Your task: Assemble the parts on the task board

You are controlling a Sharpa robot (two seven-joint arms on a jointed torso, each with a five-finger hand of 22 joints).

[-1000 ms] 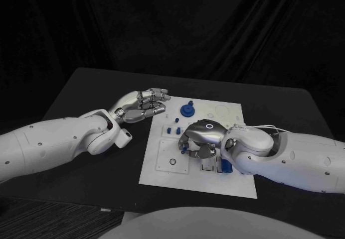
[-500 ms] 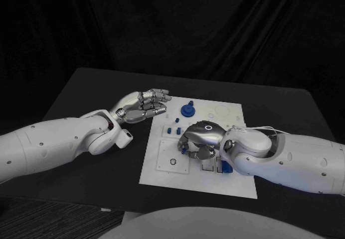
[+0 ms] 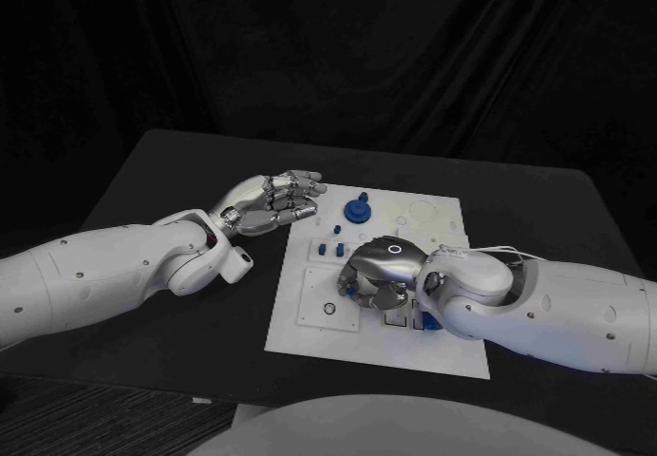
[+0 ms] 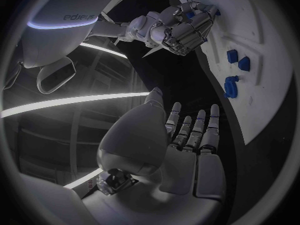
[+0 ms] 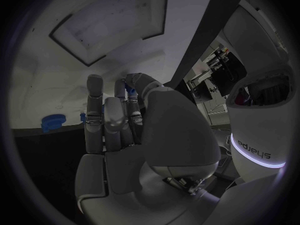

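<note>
R silver hand (image 3: 382, 273) is hovering over the middle of the white rectangular task board (image 3: 312, 328), fingers curled round a small blue part (image 5: 129, 88). L silver hand (image 3: 270, 201) is idling w/ fingers loosely curled, holding nothing, above the black tabletop (image 3: 164, 171) just beside the board's far-left corner, near a round blue knob part (image 3: 357, 208).

Setting: robot test cell or lab, as we read it. We note a black table (image 3: 164, 180) closed in by black curtains (image 3: 411, 76) behind it; a white task board (image 3: 309, 328) with cut recesses and small blue parts (image 3: 359, 208); shelving with equipment (image 5: 215, 60) in the room beyond; strip lights (image 4: 69, 102) overhead.
</note>
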